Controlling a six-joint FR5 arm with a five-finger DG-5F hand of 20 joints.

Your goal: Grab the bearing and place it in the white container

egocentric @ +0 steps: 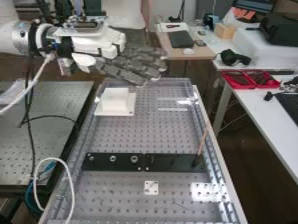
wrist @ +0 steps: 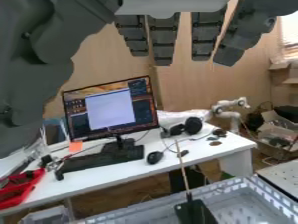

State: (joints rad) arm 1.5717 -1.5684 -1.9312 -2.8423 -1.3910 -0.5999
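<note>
Hovering; fingers (egocentric: 128, 66) clear of bench edge (egocentric: 211, 132)

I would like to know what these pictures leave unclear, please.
High view: which round piece on the black plate is the bearing; too small.
High view: whether the white box is hollow; too small.
High view: the rest of the arm, cut off by the left edge.
Wrist view: part of the plate, past the edge.

No readable text, labels, numbers or signs on anything.
</note>
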